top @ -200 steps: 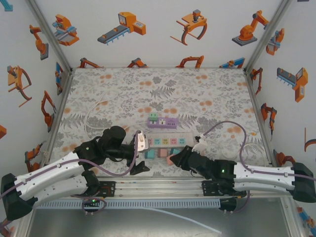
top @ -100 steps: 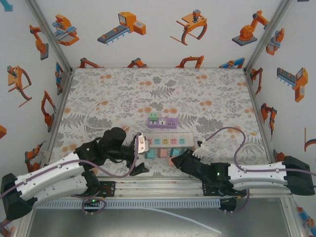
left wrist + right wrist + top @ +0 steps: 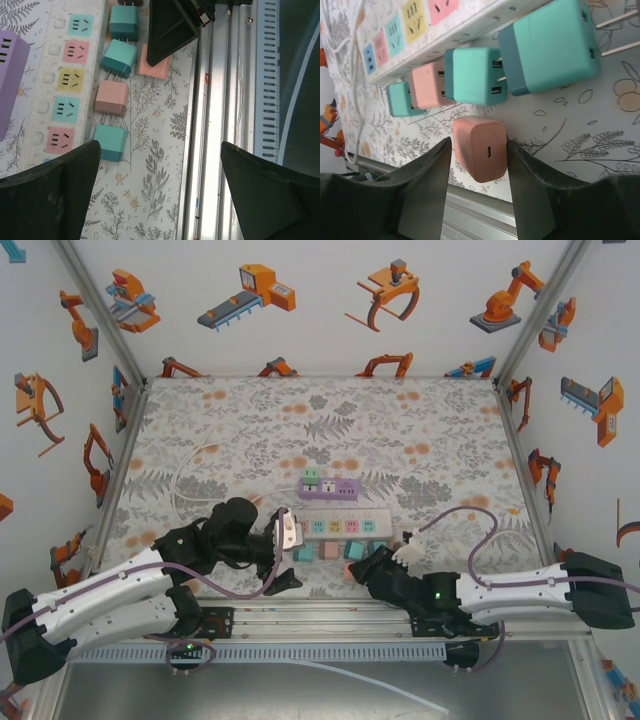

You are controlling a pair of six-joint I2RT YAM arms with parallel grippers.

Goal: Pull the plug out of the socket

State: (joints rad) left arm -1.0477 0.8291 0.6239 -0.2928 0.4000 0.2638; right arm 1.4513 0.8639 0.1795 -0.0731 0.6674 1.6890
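Showing the top external view first: my right claw (image 3: 360, 568) has drawn back toward the near rail over the last second, and its arm has swung lower. The salmon plug (image 3: 344, 568) lies at its tip on the patterned surface (image 3: 250, 430), on the near side of the white power strip (image 3: 340, 526) and apart from it. My left claw (image 3: 284, 558) stands wide and empty by the strip's left end, about where it was. I judge the pull done and the release under way.

Left wrist view: my left claw (image 3: 160, 200) is spread wide with nothing between its fingers (image 3: 50, 190). The power strip (image 3: 65, 85) runs up the left side, and every socket seen on it is vacant. The loose plugs (image 3: 111, 97), teal and pink, lie in a row against its near side. The salmon plug (image 3: 155, 70) lies one row further out, its upper end covered by a dark finger of my right claw.

Right wrist view: my right claw (image 3: 480, 150) stands narrow, one finger close on each side of the salmon plug (image 3: 482, 150), which rests on the surface clear of the power strip (image 3: 470, 20). The jaws have begun to ease. Whether the pads still press the plug I cannot tell, as the gaps are too fine. Its prongs point away from the lens and are hidden, and the strip is cut off by the frame's upper edge.
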